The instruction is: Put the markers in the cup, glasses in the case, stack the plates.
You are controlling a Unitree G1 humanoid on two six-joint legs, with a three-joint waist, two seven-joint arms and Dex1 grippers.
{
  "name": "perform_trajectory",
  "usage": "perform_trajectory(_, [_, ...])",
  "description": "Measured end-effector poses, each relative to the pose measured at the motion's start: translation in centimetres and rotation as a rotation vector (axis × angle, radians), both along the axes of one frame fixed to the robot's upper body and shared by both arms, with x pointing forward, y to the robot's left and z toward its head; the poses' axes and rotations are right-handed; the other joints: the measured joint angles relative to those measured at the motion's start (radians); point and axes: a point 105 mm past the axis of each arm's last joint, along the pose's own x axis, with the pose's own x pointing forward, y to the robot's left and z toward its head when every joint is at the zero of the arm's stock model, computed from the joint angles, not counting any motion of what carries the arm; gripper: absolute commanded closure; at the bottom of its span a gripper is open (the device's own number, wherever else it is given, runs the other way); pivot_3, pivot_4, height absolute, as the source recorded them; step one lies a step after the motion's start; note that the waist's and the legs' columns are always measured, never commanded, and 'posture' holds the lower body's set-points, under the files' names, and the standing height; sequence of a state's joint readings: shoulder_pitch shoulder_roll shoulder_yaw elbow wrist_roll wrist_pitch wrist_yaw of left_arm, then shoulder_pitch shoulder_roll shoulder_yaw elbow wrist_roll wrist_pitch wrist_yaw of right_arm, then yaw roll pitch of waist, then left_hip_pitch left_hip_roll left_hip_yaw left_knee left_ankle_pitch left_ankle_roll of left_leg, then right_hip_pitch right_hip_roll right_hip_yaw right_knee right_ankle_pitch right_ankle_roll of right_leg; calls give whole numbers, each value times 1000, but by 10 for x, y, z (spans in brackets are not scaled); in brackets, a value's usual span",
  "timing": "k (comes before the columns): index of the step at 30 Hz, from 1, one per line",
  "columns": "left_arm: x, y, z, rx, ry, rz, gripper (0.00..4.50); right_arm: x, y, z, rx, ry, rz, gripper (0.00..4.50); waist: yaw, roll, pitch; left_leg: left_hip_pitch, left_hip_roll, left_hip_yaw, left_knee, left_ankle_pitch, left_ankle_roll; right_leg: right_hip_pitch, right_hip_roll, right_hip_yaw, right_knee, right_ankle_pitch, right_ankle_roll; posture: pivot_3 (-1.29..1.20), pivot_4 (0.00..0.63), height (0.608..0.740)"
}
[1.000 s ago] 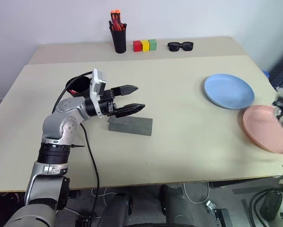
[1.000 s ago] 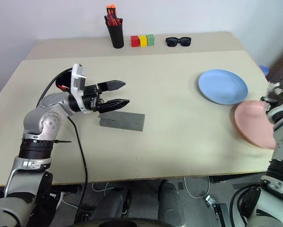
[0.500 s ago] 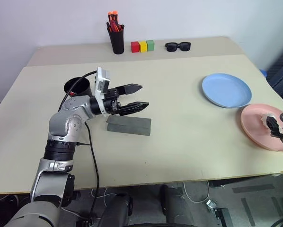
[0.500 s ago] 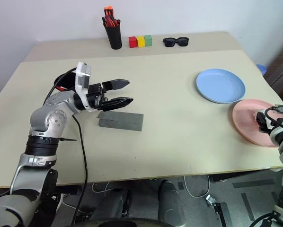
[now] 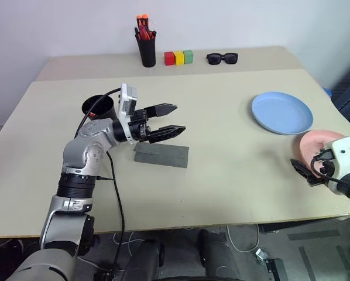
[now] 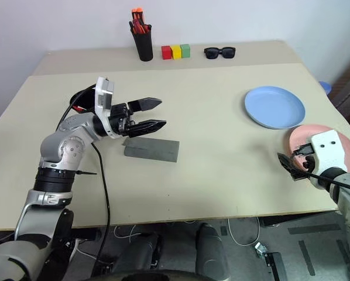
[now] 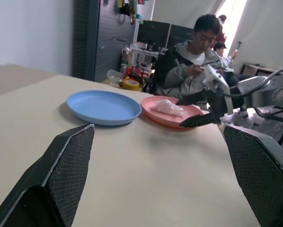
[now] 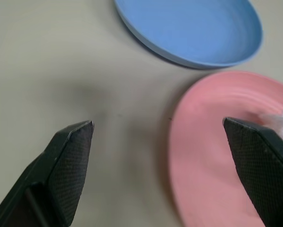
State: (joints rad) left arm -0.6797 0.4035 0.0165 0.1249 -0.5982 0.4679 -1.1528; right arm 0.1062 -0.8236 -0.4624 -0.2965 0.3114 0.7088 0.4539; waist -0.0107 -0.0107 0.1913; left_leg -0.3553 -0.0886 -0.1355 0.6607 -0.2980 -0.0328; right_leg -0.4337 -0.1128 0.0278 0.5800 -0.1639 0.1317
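Note:
My left gripper (image 5: 179, 117) hangs open just above the shut grey case (image 5: 161, 155), pointing to the right. The black cup (image 5: 98, 105) stands behind that arm, with a spot of red at its rim. The markers and the glasses are in view. The light blue plate (image 5: 282, 112) lies at the right. Nearer the front edge lies the pink plate (image 8: 212, 156), with a white crumpled lump (image 8: 279, 122) on it. My right gripper (image 6: 287, 164) is open and empty at the pink plate's near-left rim, low over the table.
A black pen holder (image 5: 146, 50) with orange-red pens, three coloured blocks (image 5: 179, 57) and black sunglasses (image 5: 222, 57) line the back of the table (image 5: 233, 175). People (image 7: 193, 61) sit beyond the table's right end.
My right gripper has swung down and left from the right edge to the pink plate's near rim and now stands open. The left arm has kept still.

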Motion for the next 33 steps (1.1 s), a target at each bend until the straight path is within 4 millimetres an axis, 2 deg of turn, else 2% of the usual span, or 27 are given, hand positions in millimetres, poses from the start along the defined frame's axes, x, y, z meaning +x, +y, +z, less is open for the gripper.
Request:
perform_trajectory(2, [0,1,0,5,-2,3,0,1,-10,-9,-21,37,-43,47,0,0,0,0,0,0,0,0,0,0,0,0,0,0,0,0,150,740])
perform_trajectory(4, [-1,2,2,11,-8,4,0,-1,-16,-21,-30,90,-65,562,0,0,0,0,0,0,0,0,1,0,0,0,0,0,0,0,150,740])
perform_trajectory(6, [-1,4,2,18,-11,13,0,-1,-17,-31,-27,130,-61,1307,0,0,0,0,0,0,1,0,1,0,0,0,0,0,0,0,150,740])
perform_trajectory(11, [-1,5,1,19,-11,23,0,2,-22,-35,-35,153,-70,3990,2,0,0,0,0,0,2,-1,1,2,0,0,0,0,0,0,150,740])
perform_trajectory(12, [-1,5,0,19,-9,25,0,3,-26,-34,-40,148,-89,4412,2,0,0,0,0,0,2,-1,1,2,0,0,-1,0,0,0,150,740])
perform_trajectory(16, [-1,5,0,16,-12,33,0,13,-44,-7,-107,33,-173,4412,2,0,0,0,0,0,2,-1,1,2,0,0,-1,0,0,0,150,740])
perform_trajectory(18, [0,4,1,11,-15,33,0,19,-47,4,-138,-18,-184,4412,1,0,0,0,0,0,2,-1,1,2,0,0,-1,0,0,0,150,740])
perform_trajectory(22, [0,2,2,2,-17,28,0,49,-30,42,-171,-184,-110,4412,-10,0,0,1,0,0,2,-1,1,1,0,0,0,0,1,0,150,740])
perform_trajectory(25, [0,3,5,5,-26,32,0,76,-11,56,-174,-260,-48,4412,-9,0,0,1,0,0,2,-1,1,1,0,0,0,0,1,0,150,740])
perform_trajectory(30, [-1,9,6,22,-36,64,0,115,23,41,-195,-236,72,4412,-3,0,1,-1,0,0,2,-1,1,0,0,0,-1,0,1,0,150,740])
perform_trajectory(33, [-5,11,7,28,-45,86,0,129,46,27,-219,-204,165,4412,-2,0,1,-2,0,-1,1,-1,1,-1,0,0,-1,0,1,0,150,740])
